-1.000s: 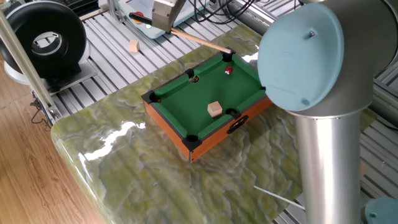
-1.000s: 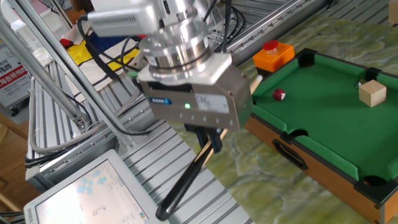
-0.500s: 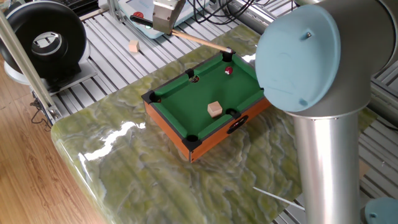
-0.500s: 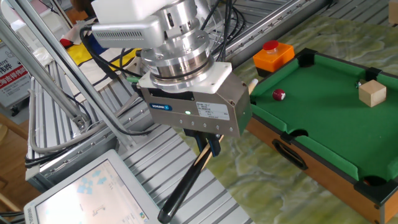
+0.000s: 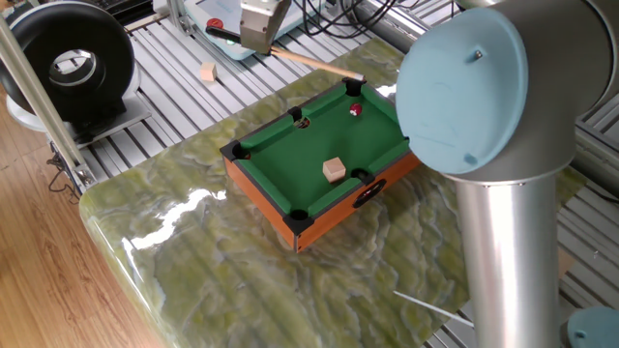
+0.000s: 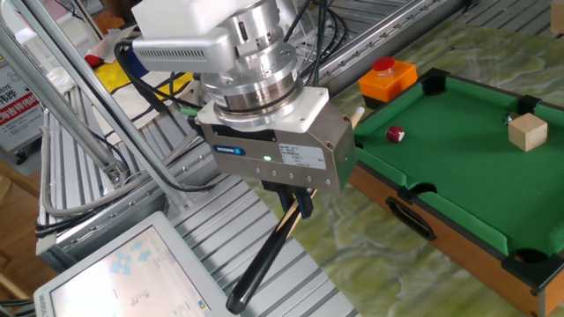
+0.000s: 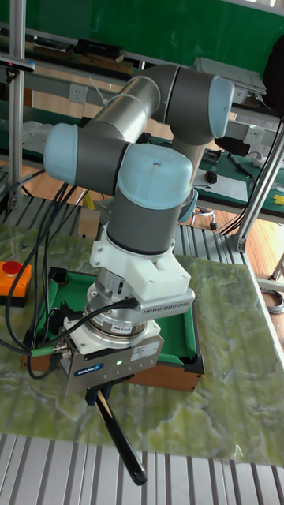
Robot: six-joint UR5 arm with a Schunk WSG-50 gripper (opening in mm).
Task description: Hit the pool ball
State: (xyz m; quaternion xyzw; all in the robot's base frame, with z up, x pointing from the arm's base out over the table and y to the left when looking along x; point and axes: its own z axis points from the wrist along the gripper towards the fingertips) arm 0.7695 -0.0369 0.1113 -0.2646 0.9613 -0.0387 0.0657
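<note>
UR5 arm [image 7: 150,150] fills the tall fixed view, bent down w/ its gripper [image 6: 298,198] low over the slatted metal bench. Beyond the gripper, on the green marbled tabletop [image 5: 242,280], sits a mini pool table [image 5: 324,159] w/ green felt & orange-brown sides. Gripper fingers are closed narrow on a pool cue [image 6: 269,251]: dark butt end slopes down away from the mini pool table, light wooden shaft runs under the gripper body toward the table's near rail, tip [image 6: 356,117] showing just beside that rail. Orange box w/ red round button [image 6: 386,77] stands off the table's corner, past the gripper. Tan wooden cube [image 6: 528,132] rests on the felt, far side from the gripper. Pool ball [image 6: 395,134], tiny, dark red w/ white spot, lies on the felt near the rail closest to the gripper, close beside the cue tip, not touching it.
</note>
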